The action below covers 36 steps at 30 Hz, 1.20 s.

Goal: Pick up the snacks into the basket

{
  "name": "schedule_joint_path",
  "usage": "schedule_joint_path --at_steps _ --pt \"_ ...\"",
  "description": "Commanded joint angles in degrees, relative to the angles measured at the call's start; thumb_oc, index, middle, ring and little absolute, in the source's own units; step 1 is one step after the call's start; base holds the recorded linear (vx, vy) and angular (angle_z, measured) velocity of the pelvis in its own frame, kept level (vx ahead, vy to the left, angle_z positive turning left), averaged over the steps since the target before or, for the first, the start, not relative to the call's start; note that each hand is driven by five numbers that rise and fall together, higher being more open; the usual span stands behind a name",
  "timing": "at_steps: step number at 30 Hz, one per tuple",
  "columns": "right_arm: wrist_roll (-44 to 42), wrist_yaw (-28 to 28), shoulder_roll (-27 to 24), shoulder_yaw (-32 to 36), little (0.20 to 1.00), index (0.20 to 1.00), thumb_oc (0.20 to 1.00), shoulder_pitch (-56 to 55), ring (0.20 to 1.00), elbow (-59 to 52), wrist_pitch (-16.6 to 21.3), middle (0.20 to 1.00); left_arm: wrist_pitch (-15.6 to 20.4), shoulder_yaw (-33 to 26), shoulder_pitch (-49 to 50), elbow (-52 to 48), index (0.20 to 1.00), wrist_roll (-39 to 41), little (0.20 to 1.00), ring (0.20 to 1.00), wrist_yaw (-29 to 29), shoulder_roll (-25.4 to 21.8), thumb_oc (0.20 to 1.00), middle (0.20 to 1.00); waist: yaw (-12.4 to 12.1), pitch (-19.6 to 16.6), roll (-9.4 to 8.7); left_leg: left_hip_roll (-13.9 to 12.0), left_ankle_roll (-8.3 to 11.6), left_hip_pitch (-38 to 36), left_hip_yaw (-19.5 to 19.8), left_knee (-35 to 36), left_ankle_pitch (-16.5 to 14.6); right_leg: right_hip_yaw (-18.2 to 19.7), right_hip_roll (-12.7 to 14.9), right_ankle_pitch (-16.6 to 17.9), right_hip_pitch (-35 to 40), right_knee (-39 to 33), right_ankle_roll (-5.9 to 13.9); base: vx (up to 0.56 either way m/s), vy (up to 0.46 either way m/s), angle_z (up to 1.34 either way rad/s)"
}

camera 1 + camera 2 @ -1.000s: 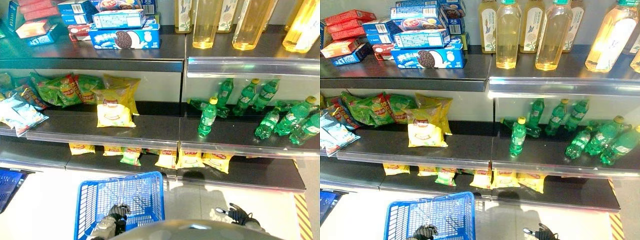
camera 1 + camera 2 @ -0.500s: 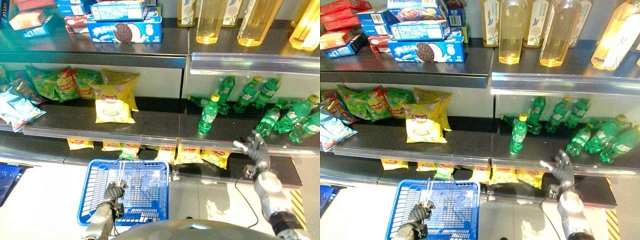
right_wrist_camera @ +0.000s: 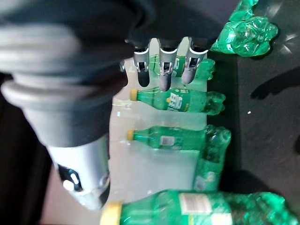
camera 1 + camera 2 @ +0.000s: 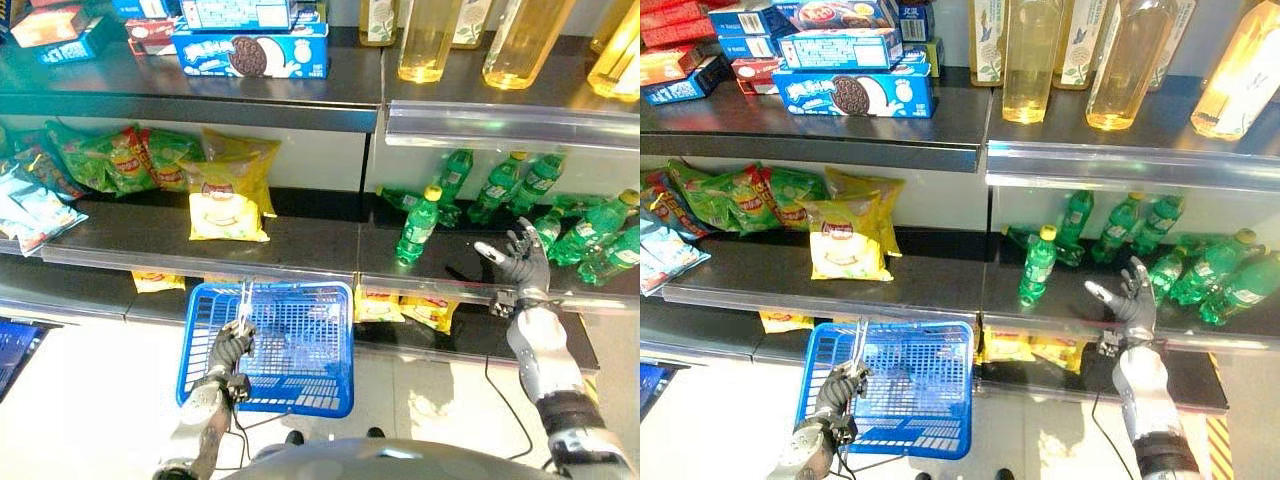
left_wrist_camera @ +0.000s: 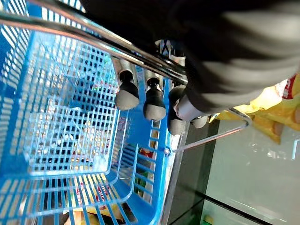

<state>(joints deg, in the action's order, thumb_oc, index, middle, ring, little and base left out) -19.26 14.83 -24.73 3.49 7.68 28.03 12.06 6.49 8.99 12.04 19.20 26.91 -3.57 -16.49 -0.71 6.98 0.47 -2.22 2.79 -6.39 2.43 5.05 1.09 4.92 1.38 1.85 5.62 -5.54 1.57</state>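
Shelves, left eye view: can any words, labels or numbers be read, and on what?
No text can be quoted.
Blue cookie box: white lettering, too blurred to read.
Yellow snack bag: red logo, too blurred to read.
Green snack bags: print too small to read.
Standing green bottle: label too small to read.
Oil bottles: labels mostly cut off, unreadable.
No signs or price tags can be made out.

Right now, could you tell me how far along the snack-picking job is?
Barely begun. Done: the left hand is curled round the handle of the blue basket, holding it in front of the shelves. In hand: the right hand, fingers open, is raised near the green bottles, holding nothing. Left: every snack bag, like the yellow bag, sits on the shelves.
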Motion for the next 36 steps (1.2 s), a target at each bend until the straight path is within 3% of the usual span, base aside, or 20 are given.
schedule_joint_path --at_steps 1,13,25,36 --pt "-2.24 0.42 -2.93 -1.57 1.000 1.000 1.000 6.70 1.000 4.28 1.03 1.000 6.52 -3.16 -3.54 -12.70 0.200 2.95 0.200 0.200 0.25 -4.10 0.200 0.200 -1.67 -0.64 -2.90 3.20 -1.69 1.61 2.38 -0.38 -2.44 -4.16 3.51 -2.94 -0.20 3.23 5.16 -0.04 -0.012 0.01" --pt "-9.30 -3.91 -3.07 -8.93 1.000 1.000 1.000 16.01 1.000 16.62 -1.49 1.000 7.08 -3.17 -2.45 -23.73 0.200 7.86 0.200 0.200 1.08 -7.01 0.200 0.200 -3.11 2.52 -2.95 3.36 -1.17 3.59 2.83 -1.62 -2.43 -4.57 3.13 -3.63 -3.05 6.27 5.06 -0.01 -0.003 0.02" --pt "-12.13 -4.25 -1.92 -12.02 1.000 1.000 1.000 23.21 1.000 22.15 -1.76 1.000 8.67 -3.11 -3.90 -31.04 0.200 10.93 0.200 0.200 1.14 -9.34 0.200 0.200 -4.31 5.66 -2.36 4.20 -1.06 8.32 2.90 -6.70 -3.27 -4.72 2.98 -4.36 -7.40 10.46 4.88 -0.02 -0.002 0.00" --pt "-13.88 -4.21 -2.41 -14.24 1.000 1.000 1.000 35.53 1.000 33.96 -2.39 1.000 8.67 -2.06 -2.27 -36.25 0.200 12.39 0.200 0.200 1.59 -11.46 0.200 0.200 -6.13 8.14 -1.30 4.65 -1.06 9.66 3.91 -6.40 -2.55 -5.69 3.28 -4.46 -8.98 11.30 4.95 -0.02 0.000 0.03"
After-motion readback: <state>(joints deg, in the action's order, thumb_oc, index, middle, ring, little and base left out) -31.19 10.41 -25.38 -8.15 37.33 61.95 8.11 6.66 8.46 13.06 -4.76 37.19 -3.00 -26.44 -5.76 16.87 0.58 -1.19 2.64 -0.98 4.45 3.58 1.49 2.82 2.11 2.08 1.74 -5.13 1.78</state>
